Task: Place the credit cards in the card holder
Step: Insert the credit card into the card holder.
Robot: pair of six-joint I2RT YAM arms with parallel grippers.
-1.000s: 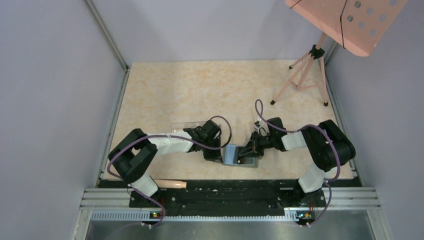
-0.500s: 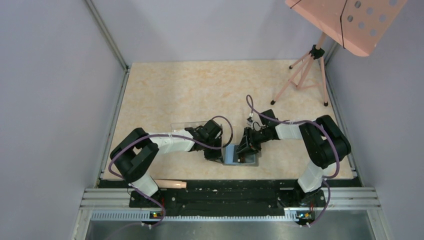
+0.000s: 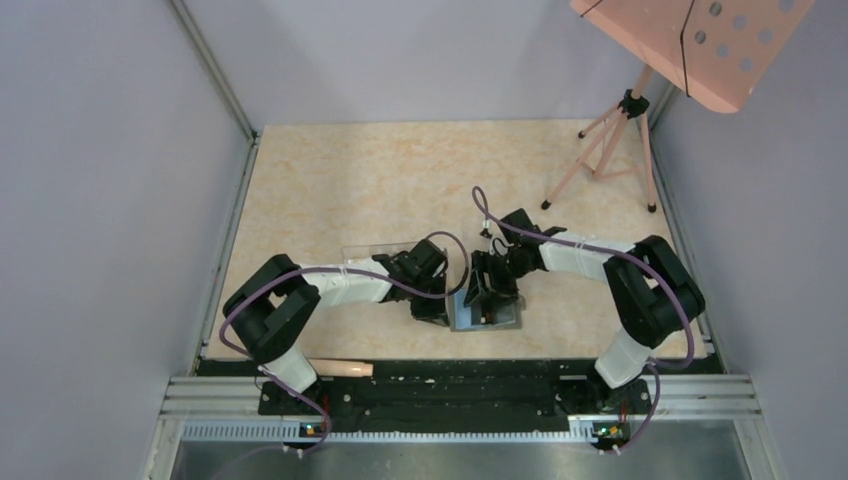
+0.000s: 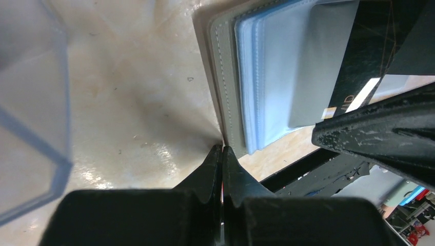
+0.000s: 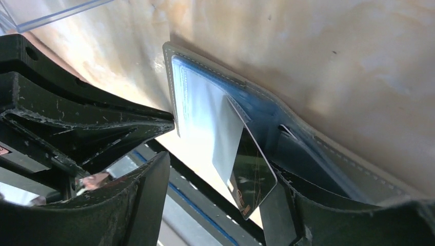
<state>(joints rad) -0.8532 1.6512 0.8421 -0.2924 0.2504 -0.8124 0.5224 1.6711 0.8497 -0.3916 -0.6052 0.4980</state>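
Observation:
The card holder (image 3: 497, 316) lies open near the table's front edge, gray outside (image 4: 224, 82) and blue-gray inside (image 5: 267, 115). One black credit card (image 5: 252, 177) sticks halfway out of a pocket, also seen as a black card (image 4: 367, 56) in the left wrist view. My right gripper (image 5: 215, 184) stands open around the card's free end, which lies close to the right finger (image 5: 282, 212); from above this gripper (image 3: 490, 292) hovers over the holder. My left gripper (image 4: 222, 149) is shut, its tips touching the holder's edge (image 3: 436, 306).
A clear plastic box (image 3: 372, 252) sits just behind the left gripper, its wall (image 4: 36, 102) close on the left. A pink tripod (image 3: 600, 150) with a pink board (image 3: 690, 40) stands at the back right. A wooden stick (image 3: 335, 368) lies along the front edge.
My right gripper has opened and let go of the card, which stays in the pocket. The right wrist has turned but stayed over the holder. The left gripper has held still.

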